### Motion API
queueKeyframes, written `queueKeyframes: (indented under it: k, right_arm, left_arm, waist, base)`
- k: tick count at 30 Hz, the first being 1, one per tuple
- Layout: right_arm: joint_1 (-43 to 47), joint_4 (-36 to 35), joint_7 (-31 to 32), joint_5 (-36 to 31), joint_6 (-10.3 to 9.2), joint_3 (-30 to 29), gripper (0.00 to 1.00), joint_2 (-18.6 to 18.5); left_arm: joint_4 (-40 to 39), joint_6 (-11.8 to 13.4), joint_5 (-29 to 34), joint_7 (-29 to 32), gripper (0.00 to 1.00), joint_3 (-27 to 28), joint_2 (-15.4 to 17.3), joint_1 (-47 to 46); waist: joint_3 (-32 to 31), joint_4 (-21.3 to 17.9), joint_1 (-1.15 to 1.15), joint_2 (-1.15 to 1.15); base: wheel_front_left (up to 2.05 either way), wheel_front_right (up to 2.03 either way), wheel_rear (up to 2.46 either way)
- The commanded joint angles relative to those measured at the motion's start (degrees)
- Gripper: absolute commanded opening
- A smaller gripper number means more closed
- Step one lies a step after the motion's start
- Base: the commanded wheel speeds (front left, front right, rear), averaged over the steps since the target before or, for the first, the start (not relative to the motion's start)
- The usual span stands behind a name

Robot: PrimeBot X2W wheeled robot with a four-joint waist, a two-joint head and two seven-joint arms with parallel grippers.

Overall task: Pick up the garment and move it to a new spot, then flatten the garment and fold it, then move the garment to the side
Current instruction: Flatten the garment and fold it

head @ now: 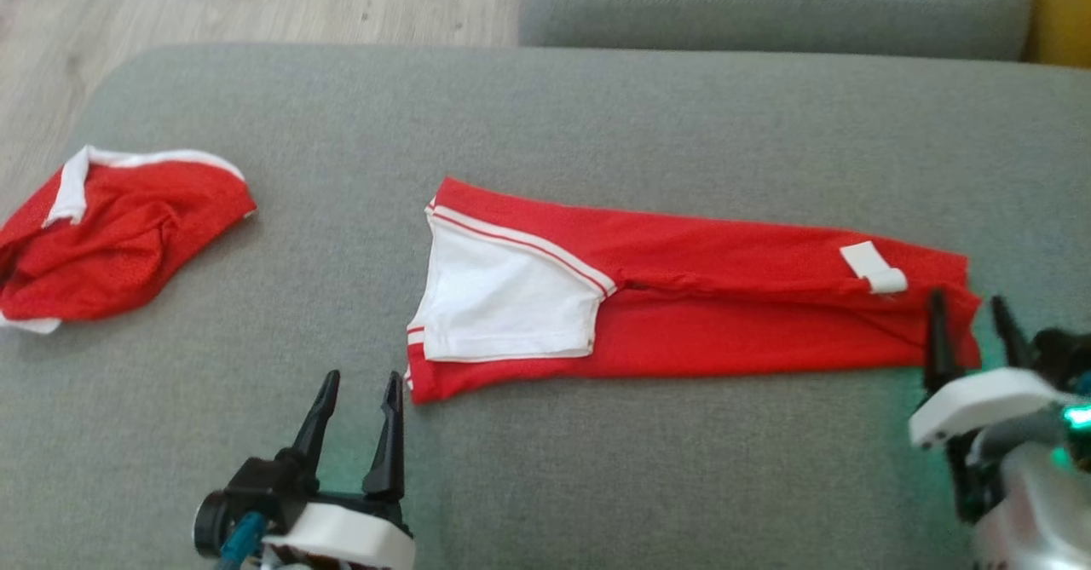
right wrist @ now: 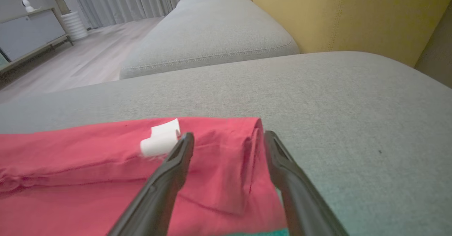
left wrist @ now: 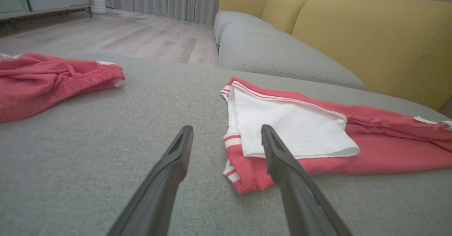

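The L gripper (head: 364, 376) is sitting wide open and holding nothing, and the R gripper (head: 967, 297) is doing the same, open & empty, fingers pointing forward. I'm guessing the fold is partly done and the next fold, end over end, is coming up. To do it well, each gripper should be going down low at its own corner and pinching all the layers, not just the top one. Then both should be lifting together, nice & slow, so the strip isn't twisting or falling open. The garment (head: 724, 314) is lying just past both grippers. Its near left corner is sitting right beside the L gripper's fingers; in the L wrist view one finger is looking like it's over the striped hem, but I can't tell if it's touching. At the right end, one R finger is hanging over the red cloth and the other just past the edge. The garment is resting on the grey sofa seat (head: 597, 110) as a long flat strip, w/ a white panel (head: 503, 297) at the left end and a small white tag (head: 874, 267) near the right end. Another red bundle (head: 111, 238) is lying well apart at the far left; prob. best leaving it alone.
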Motion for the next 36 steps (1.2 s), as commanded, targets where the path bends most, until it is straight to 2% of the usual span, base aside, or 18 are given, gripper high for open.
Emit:
queueKeyframes:
  k: [1, 5, 12, 13, 14, 21, 25, 28, 32, 36]
  right_arm:
    - [-3.24, 0.01, 0.26, -0.84, 0.18, 0.18, 1.00, -1.29]
    - [-6.03, 5.17, 2.14, -2.81, 0.18, -2.95, 1.00, -2.36]
    - [-6.92, 11.90, 5.73, -3.08, 0.18, -4.64, 0.99, -1.99]
    - [-7.01, 12.64, 6.07, -2.59, 0.18, -5.02, 0.26, -1.85]
    - [-7.09, 13.19, 6.21, -2.31, 0.18, -5.11, 0.00, -1.79]
    - [-7.35, 13.59, 3.03, -0.76, 0.18, -5.53, 0.00, -3.25]
    - [-8.15, 10.29, 0.33, 0.88, 0.18, -4.26, 0.00, -3.66]
    - [-8.64, 4.79, -0.50, 4.27, 0.18, 0.73, 0.00, -2.08]
    - [-7.48, -5.03, -0.72, 11.11, 0.18, 11.26, 0.00, 0.19]
    - [-5.91, -14.04, 2.16, 18.13, 0.18, 21.25, 0.00, 1.53]
  left_arm:
    - [-1.86, -0.32, -0.75, -0.47, 1.00, 0.84, -0.07, -2.81]
    - [-1.79, 0.08, -1.69, -0.47, 1.00, -0.41, -0.07, -3.64]
    - [-1.78, 0.36, -2.09, -0.47, 1.00, -0.78, -0.08, -4.08]
    - [-1.79, 0.45, -2.16, -0.47, 1.00, -0.83, -0.08, -4.13]
    - [-1.79, 0.55, -2.21, -0.47, 1.00, -0.88, -0.08, -4.19]
    - [-1.81, 0.86, -2.58, -0.47, 1.00, -1.23, -0.08, -4.36]
    - [-1.70, 0.85, -2.64, -0.47, 1.00, -1.26, -0.08, -4.01]
    - [-1.46, 0.79, -2.76, -0.47, 1.00, -1.30, -0.08, -3.61]
    - [-0.98, 0.70, -2.93, -0.47, 1.00, -1.49, -0.08, -2.86]
    - [-0.58, 0.54, -2.96, -0.47, 1.00, -2.31, -0.08, -2.43]
  waist:
    - [1.45, 1.02, 0.00, 0.00]
    - [3.77, 2.42, 0.00, 0.00]
    - [4.91, 2.86, 0.00, 0.00]
    - [4.90, 2.77, 0.00, 0.00]
    - [4.84, 2.64, 0.00, 0.00]
    - [3.91, 1.73, 0.00, 0.00]
    - [2.92, 1.37, 0.00, 0.00]
    - [2.15, 1.35, 0.00, 0.00]
    - [1.09, 2.23, 0.00, 0.00]
    - [0.48, 4.60, 0.00, 0.00]
  base:
    - [0.00, 0.00, 0.00]
    - [0.00, 0.00, 0.00]
    - [0.00, 0.00, 0.00]
    - [0.00, 0.00, 0.00]
    - [0.00, 0.00, 0.00]
    - [0.00, 0.00, 0.00]
    - [0.00, 0.00, 0.00]
    - [0.00, 0.00, 0.00]
    - [0.00, 0.00, 0.00]
    - [0.00, 0.00, 0.00]
